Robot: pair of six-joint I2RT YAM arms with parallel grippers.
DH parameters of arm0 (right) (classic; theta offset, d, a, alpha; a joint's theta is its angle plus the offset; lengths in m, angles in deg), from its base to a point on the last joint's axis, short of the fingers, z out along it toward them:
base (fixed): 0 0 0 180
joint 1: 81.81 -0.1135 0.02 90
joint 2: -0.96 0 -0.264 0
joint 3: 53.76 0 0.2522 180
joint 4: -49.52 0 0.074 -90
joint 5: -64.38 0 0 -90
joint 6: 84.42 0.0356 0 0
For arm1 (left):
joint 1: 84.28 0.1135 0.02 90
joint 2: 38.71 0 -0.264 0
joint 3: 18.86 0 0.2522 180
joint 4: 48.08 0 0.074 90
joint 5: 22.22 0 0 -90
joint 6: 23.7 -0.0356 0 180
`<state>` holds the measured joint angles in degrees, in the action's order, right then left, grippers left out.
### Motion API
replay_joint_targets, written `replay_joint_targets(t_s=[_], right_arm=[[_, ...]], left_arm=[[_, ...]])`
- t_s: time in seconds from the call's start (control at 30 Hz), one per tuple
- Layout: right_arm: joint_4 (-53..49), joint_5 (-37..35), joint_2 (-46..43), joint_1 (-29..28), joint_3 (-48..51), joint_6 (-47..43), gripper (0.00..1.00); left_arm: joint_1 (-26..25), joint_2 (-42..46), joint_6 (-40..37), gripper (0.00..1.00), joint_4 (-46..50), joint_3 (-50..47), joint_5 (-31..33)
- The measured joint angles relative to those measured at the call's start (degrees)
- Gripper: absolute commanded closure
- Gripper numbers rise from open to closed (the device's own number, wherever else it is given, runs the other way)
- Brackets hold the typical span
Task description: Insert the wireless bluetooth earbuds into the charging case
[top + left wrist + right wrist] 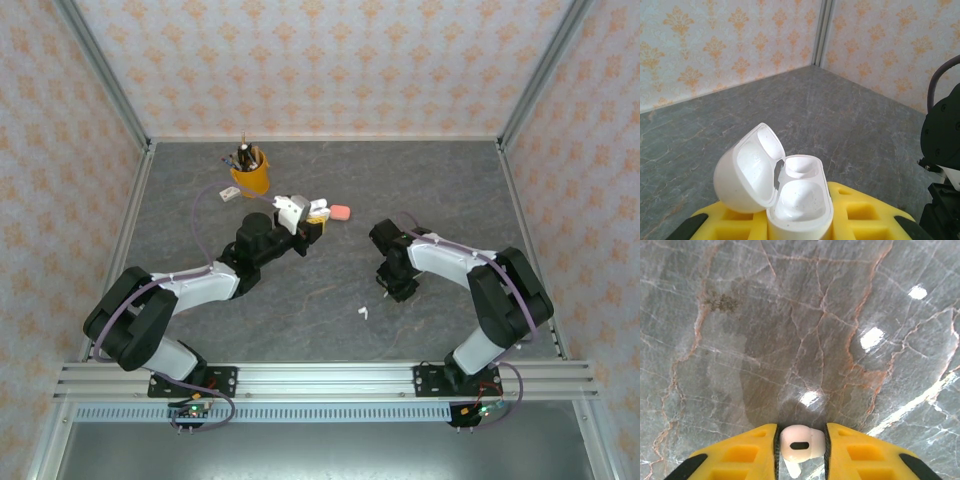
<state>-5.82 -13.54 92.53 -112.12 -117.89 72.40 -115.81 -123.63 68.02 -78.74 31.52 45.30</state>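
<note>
Top external: left arm reaches toward upper centre of frame; left gripper (312,221) clamped on white charging case (318,208). Salmon-pink case (341,212) lies on the grey bench (450,180) just right of that gripper, apart from it. Yellow cup (250,178) holding pens stands further to the upper left. Right gripper (393,288) points down at the bench, right of centre; from this view cannot tell how its jaws stand. A loose white earbud (363,312) lies on the bench just lower left of the right gripper, not touching it. Left wrist: white charging case (801,202) sits at bottom centre, clamped between the yellow fingers (865,212), with the left gripper (800,222) closed on its body. Lid (747,175) is hinged open toward the left, and both wells that show inside are unfilled. Black part of the right arm (940,140) at the right edge. Right wrist: right gripper (801,452) at bottom centre, yellow fingers (747,452) closed against both sides of a held white earbud (801,442), stem pointing toward the bottom edge; veined bench (790,315) lies beyond
</note>
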Motion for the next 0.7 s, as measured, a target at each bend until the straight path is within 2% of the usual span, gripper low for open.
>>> replay_joint_targets(t_s=[0.3, 0.7], right_arm=[[2.5, -0.7, -2.3, 0.0, 2.1, -5.7, 0.74], [14.1, -7.4, -18.0, 0.3, 10.7, -18.8, 0.74]], left_arm=[[0.0, 0.0, 0.0, 1.00, 0.0, 0.8, -1.2], [0.0, 1.0, 0.0, 1.00, 0.9, 1.0, -2.2]])
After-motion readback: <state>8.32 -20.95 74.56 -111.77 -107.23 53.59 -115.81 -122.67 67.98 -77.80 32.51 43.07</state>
